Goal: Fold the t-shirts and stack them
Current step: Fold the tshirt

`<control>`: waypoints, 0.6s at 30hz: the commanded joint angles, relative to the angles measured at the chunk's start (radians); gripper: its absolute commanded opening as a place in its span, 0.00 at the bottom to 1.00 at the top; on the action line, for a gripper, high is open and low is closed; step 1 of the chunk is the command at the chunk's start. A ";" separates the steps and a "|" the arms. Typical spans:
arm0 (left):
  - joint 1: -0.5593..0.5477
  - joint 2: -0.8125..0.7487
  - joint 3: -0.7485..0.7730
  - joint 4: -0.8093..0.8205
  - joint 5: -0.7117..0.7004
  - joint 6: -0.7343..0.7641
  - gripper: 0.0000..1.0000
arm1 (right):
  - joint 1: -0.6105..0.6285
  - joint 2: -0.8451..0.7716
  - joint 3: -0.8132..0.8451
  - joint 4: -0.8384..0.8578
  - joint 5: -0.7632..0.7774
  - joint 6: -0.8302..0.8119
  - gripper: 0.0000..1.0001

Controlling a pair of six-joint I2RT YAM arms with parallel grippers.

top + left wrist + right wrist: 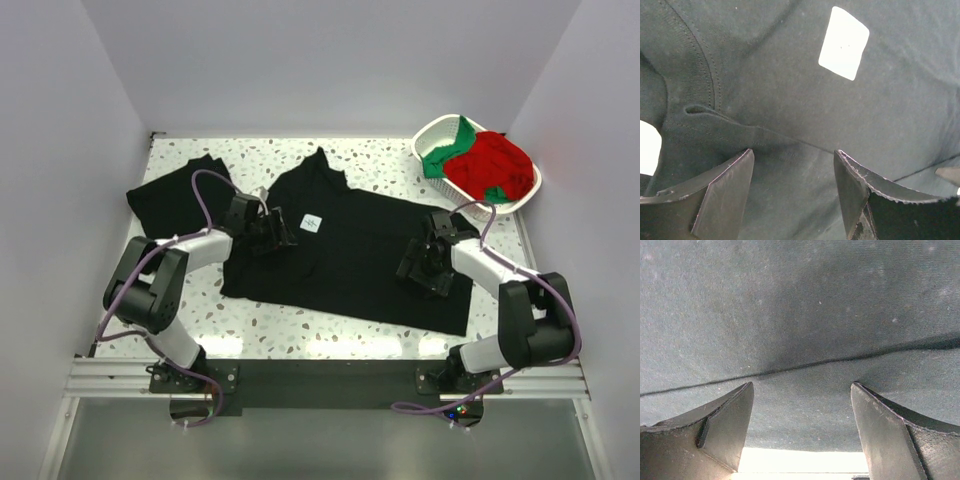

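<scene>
The black shirt (350, 250) lies spread on the tabletop (262, 326) between the two arms, with its collar toward the left and a small white label (312, 223) just below the neck. A second black shirt (175, 195) lies apart at the far left. The red shirt (492, 165) and green shirt (442, 155) sit in the white basket (430, 130) at the far right. The left claw (278, 232) hovers low over the cloth just beside the label, its jaws wide apart and holding nothing. Its wrist view shows the collar seam (695, 65) off to one side of the fingers (725, 190). The right claw (418, 262) is over the shirt's right half, also spread wide and empty, with a dark fold line or cloth edge (790, 367) running across just ahead of its tips. The step in hand looks like taking hold for a fold, and little of the task seems done. To do it well, each claw should come straight down and pinch only the layers meant to travel. The right should bite at that edge rather than in mid-panel. Both should then lift together at an even height, so the cloth turns over flat without dragging or bunching. Whether the tips are touching the fabric cannot be told from these views.
</scene>
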 commanded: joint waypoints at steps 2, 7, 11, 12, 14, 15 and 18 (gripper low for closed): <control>0.001 -0.073 -0.109 -0.112 -0.080 -0.025 0.71 | -0.010 0.066 -0.044 0.008 0.014 -0.036 0.82; -0.001 -0.160 -0.216 -0.129 -0.076 -0.065 0.71 | -0.013 0.071 -0.049 -0.023 0.033 -0.053 0.83; -0.002 -0.255 -0.281 -0.165 -0.080 -0.100 0.71 | -0.017 0.065 -0.059 -0.052 0.039 -0.050 0.83; -0.002 -0.271 -0.295 -0.178 -0.080 -0.106 0.71 | -0.019 0.063 -0.063 -0.058 0.036 -0.048 0.83; -0.004 -0.318 -0.335 -0.195 -0.083 -0.128 0.71 | -0.019 0.051 -0.073 -0.080 0.025 -0.035 0.83; -0.004 -0.334 -0.361 -0.217 -0.086 -0.134 0.71 | -0.021 0.044 -0.082 -0.083 0.019 -0.021 0.83; -0.004 -0.400 -0.399 -0.244 -0.080 -0.160 0.71 | -0.021 -0.005 -0.122 -0.095 -0.036 0.007 0.83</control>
